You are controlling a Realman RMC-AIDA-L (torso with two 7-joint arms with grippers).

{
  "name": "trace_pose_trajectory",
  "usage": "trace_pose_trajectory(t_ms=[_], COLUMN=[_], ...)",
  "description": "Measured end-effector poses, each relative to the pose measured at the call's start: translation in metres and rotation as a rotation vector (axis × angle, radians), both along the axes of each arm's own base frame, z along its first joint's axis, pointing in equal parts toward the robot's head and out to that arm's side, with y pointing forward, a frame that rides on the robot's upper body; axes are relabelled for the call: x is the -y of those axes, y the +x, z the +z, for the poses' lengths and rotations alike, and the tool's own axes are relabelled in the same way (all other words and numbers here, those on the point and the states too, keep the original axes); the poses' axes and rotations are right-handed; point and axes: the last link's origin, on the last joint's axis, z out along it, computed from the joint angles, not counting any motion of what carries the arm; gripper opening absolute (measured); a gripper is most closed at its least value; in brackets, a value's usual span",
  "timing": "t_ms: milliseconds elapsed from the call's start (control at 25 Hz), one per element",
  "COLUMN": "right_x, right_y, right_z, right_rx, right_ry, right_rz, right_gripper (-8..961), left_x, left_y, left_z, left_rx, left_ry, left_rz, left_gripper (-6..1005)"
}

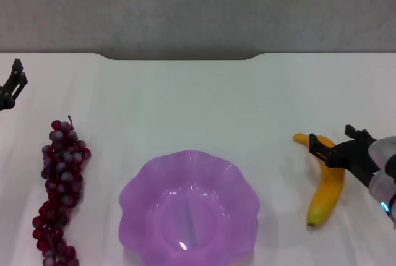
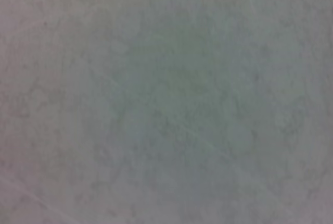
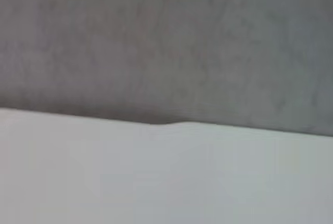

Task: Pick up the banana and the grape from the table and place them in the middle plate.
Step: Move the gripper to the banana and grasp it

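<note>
Translucent purple plastic forms the middle plate, a bowl-like dish with a wavy scalloped rim, resting on the white table; its near edge is cut off. Left of the plate lies the grape, a frosted dark red bunch, long axis running near to far, stem at the far end, near end cropped. Right of the plate lies the banana, smooth yellow-orange, curved, long axis near to far. The right gripper hovers above its far half, fingers spread, not clamping it. The left gripper sits far left of the plate, partly cropped, finger state indeterminate.

Left wrist view: only a blurred grey mottled surface.

Right wrist view: white tabletop edge against a grey wall.
</note>
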Motion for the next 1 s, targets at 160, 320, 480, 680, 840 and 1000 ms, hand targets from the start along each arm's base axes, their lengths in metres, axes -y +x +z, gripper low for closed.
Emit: trace_pose_trajectory(t_ms=[160,320,480,680,840,1000], right_x=[0.002,0.005,0.008,0.009,0.01,0.011], right_y=[-0.001,0.002,0.004,0.009,0.013,0.016], right_z=[-0.004,-0.008,-0.008,-0.008,-0.008,-0.009], right_rx=[0.004,0.013,0.014,0.029,0.038,0.046], right_ry=[-0.024,-0.048,-0.05,-0.063,-0.073,-0.083], right_rz=[-0.002,-0.015,-0.023,-0.047,-0.064,-0.081], right_gripper=[893,892,886,870,858,845], left_x=[-0.001,-0.001,-0.001,-0.001,0.0,0.0], left_y=[0.001,0.001,0.001,0.001,0.001,0.001], left_z=[0.0,0.0,0.0,0.0,0.001,0.0], left_rx=[0.0,0.0,0.0,0.0,0.0,0.001], left_ry=[0.0,0.0,0.001,0.003,0.004,0.005], left_rz=[-0.002,-0.002,-0.004,-0.006,-0.007,-0.008], left_gripper=[903,902,902,902,903,903])
